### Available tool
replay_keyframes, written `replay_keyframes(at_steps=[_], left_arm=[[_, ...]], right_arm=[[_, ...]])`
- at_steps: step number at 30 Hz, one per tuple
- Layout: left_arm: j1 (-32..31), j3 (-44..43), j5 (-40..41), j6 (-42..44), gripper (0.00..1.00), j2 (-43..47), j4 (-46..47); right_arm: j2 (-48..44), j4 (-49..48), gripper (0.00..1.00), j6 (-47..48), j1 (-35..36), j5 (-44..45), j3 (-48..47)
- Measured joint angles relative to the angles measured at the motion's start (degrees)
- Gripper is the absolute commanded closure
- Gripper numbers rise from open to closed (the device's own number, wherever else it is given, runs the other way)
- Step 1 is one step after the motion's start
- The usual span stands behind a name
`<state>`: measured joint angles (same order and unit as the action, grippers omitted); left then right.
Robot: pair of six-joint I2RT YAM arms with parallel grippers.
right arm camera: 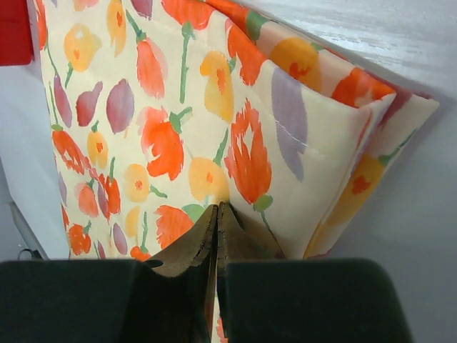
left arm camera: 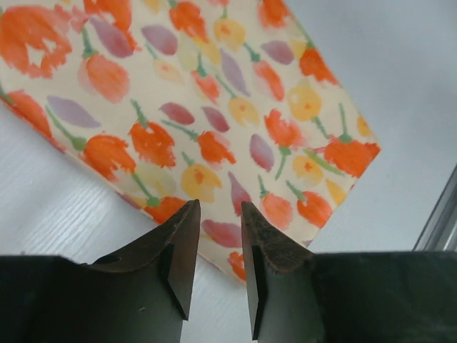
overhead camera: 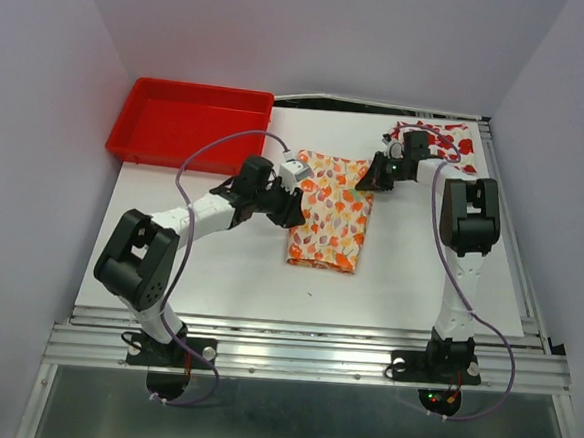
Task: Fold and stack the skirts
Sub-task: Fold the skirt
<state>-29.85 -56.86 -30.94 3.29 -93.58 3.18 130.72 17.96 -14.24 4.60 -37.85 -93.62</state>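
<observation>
The cream cloth skirt [overhead camera: 330, 217] w/ small orange, red & yellow tulips lay folded mid-table, right gripper [right arm camera: 216, 209] clenched, apparently on its far corner to square the fold, left gripper [left arm camera: 220, 211] part-open & empty at its edge, white red-flowered skirt [overhead camera: 440, 139] waiting far right.

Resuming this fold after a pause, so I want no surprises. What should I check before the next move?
1. Right claw shut on the cream skirt corner: ok.
2. Left claw open, holding nothing: ok.
3. Left claw over the cream skirt's edge: ok.
4. Red-flowered skirt already folded: cannot tell.
5. Both stacked: not ok, they lie apart.
</observation>
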Motion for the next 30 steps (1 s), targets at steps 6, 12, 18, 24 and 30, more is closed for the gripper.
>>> replay_keyframes(at_steps=[6, 12, 18, 24, 30], left_arm=[[0.13, 1.77, -6.99, -7.98, 0.69, -1.51, 13.46], [0.13, 1.33, -8.57, -11.45, 0.74, -12.37, 16.26], [-0.46, 1.64, -9.53, -12.76, 0.79, -16.22, 15.74], [-2.89, 2.47, -9.6, -13.81, 0.79, -16.17, 16.94], [-4.98, 4.96, -10.05, -15.8, 0.79, -14.69, 17.79]], right_arm=[[1.09, 4.61, 0.93, 5.95, 0.52, 0.55, -3.54], [1.09, 7.56, 0.92, 8.15, 1.18, 2.54, -5.49], [1.01, 11.56, 0.87, 6.64, 1.46, 4.07, -8.15], [-4.26, 12.2, 0.85, -0.37, 1.68, 0.76, -4.98], [-17.62, 7.54, 0.85, -5.9, 4.26, -5.73, 9.7]])
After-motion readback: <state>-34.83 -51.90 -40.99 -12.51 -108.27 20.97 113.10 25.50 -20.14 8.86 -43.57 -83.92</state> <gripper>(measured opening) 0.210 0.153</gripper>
